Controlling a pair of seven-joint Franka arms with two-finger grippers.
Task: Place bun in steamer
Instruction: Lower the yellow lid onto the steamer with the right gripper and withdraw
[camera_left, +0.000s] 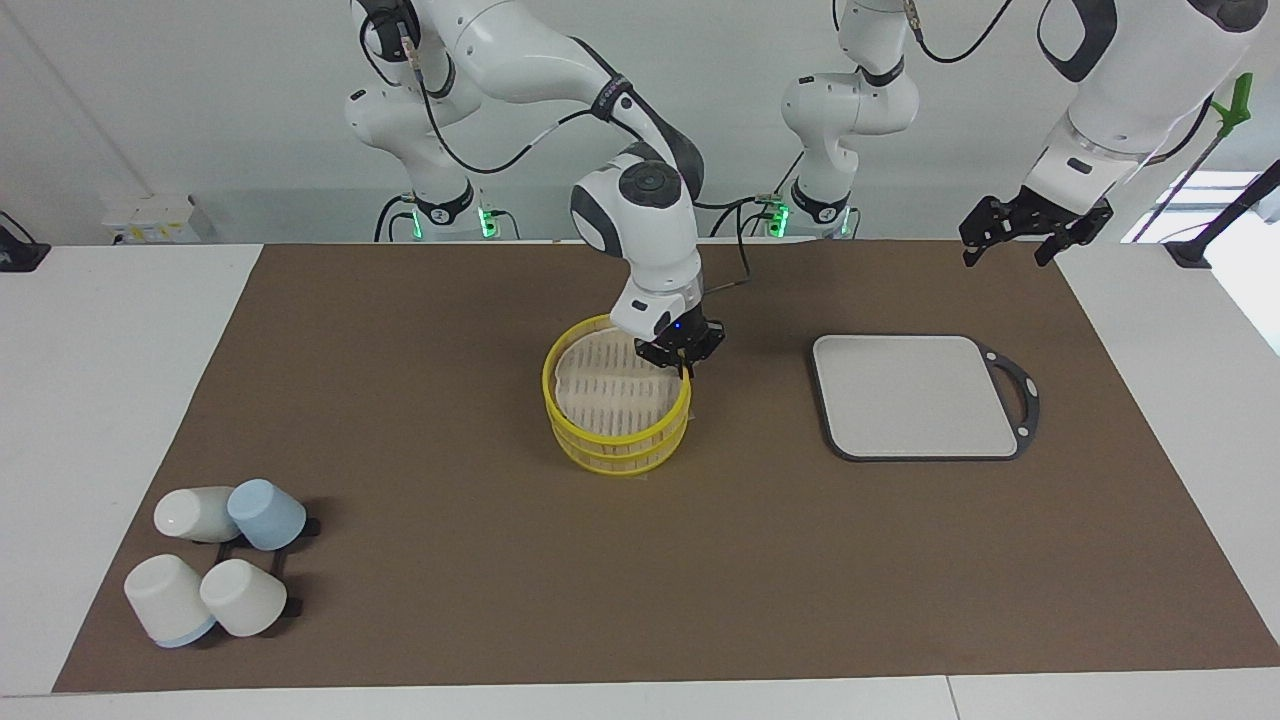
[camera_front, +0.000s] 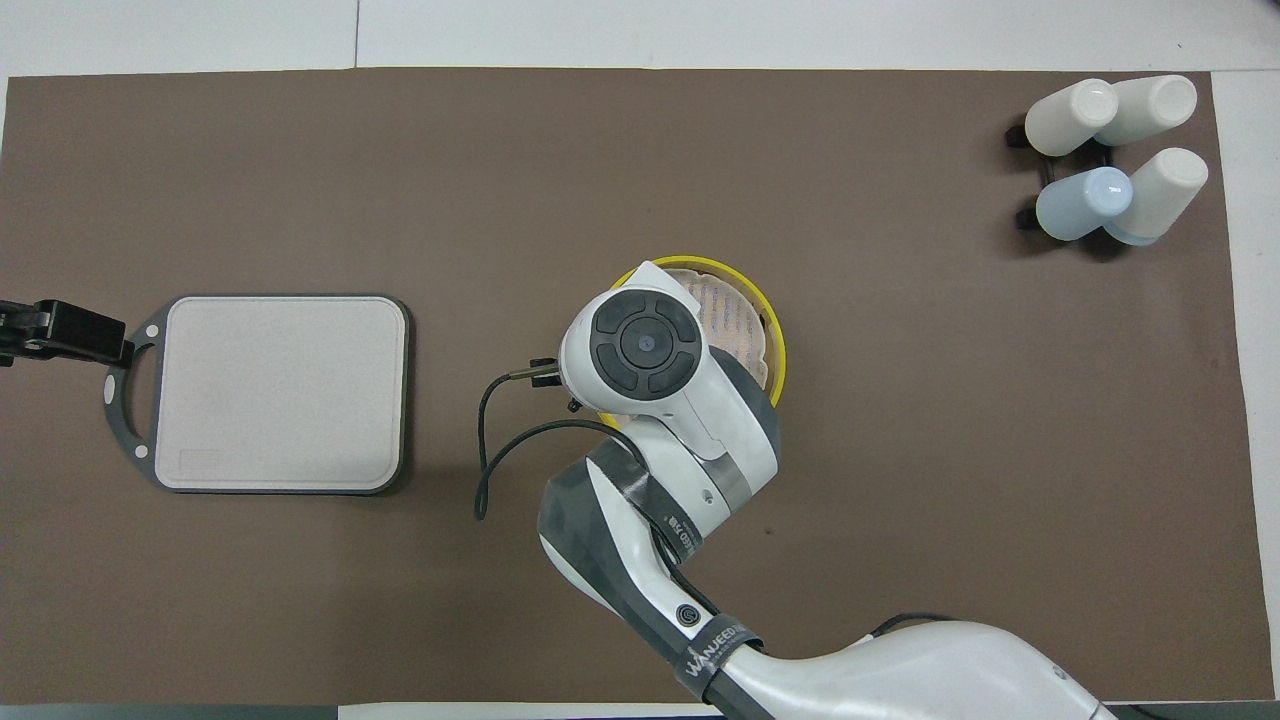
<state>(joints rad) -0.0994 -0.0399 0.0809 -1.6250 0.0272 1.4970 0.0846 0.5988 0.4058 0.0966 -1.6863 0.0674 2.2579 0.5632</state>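
Brown matting (camera_left: 450, 560) covers most of my white tabletop (camera_left: 110, 400), and a pale wall stands at my back. My right arm bends down over the middle of the mat, my left arm waits raised at its own end. A grey cutting board (camera_left: 915, 395) with a dark handled rim lies flat toward my left arm's end. The yellow steamer (camera_left: 615, 440) sits mid-mat, stacked two tiers high, its slatted floor showing. Four upturned cups (camera_left: 215, 570) cluster on a dark rack toward my right arm's end. My right pincer (camera_left: 682, 352) sits at the steamer's rim on the side toward my left arm; I cannot tell how its fingers stand. My left pincer (camera_left: 1008, 245) hangs spread and empty above the mat's edge. The bun I cannot make out anywhere.
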